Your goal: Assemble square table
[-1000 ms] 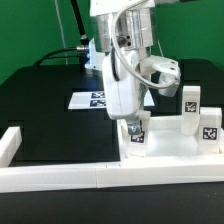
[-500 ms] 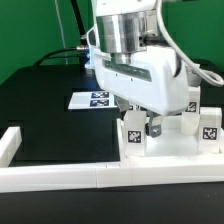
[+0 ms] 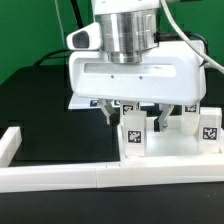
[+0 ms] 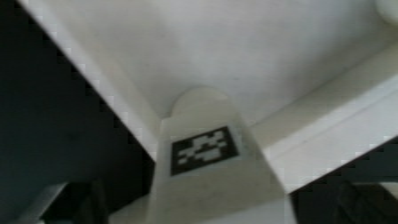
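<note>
You see the white tabletop (image 3: 170, 148) lying against the border wall. Four tagged white legs stand upright on it: one (image 3: 133, 133) in front, one behind it, two (image 3: 209, 127) at the exterior view's right.

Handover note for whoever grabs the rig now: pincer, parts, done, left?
Pincer: fingers straddle the near leg, apparently open and off it.
Tabletop lies by the white border wall, at the exterior view's right. Four tagged legs stand on it: the near one, one behind it, two more at the right.
Done: four legs up; tightness cannot be judged.
Left: no more legs to stand up.
</note>
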You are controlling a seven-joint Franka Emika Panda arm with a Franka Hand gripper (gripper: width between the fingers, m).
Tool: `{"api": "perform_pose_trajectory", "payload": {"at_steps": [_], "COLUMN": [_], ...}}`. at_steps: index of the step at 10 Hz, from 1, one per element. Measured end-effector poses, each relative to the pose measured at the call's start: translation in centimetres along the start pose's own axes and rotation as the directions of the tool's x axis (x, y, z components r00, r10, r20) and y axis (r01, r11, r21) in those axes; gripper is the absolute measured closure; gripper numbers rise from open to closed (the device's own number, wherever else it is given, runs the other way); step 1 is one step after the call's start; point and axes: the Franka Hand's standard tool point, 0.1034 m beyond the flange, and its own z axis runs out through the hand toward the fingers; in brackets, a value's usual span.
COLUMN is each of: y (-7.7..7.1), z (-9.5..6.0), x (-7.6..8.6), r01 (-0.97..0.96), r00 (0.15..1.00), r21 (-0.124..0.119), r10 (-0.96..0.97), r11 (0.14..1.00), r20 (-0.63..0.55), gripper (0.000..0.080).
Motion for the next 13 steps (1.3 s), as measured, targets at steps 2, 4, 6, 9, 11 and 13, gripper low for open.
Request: {"api": "perform_pose_trajectory", "payload": {"at_steps": [2,4,6,9,11,13], "y": [-0.28,-0.24,-0.20,-0.06,0.22,0.17], "z": [0.12,0.15,0.18,0.19,0.21,0.30], "x": [0.00,0.02,0.00,0.04,0.12,0.03], "r01": [0.010,-0.052,-0.186,-0.373,-0.676,-0.848], "r00": [1.000,0.998,0.982,0.928,0.737,0.529], "r21": [0.007,0.010,0.013,0.018,0.034,0.055], "r10": [-0.010,0.052,0.186,0.373,0.675,0.846], "r11": [1.000,0.999,0.983,0.928,0.736,0.526], "r20": [-0.030,-0.029,-0.027,-0.022,0.026,0.066], "gripper": [0.0151,0.0286,0.0508,0.0508,0.0508,0.0508]}}
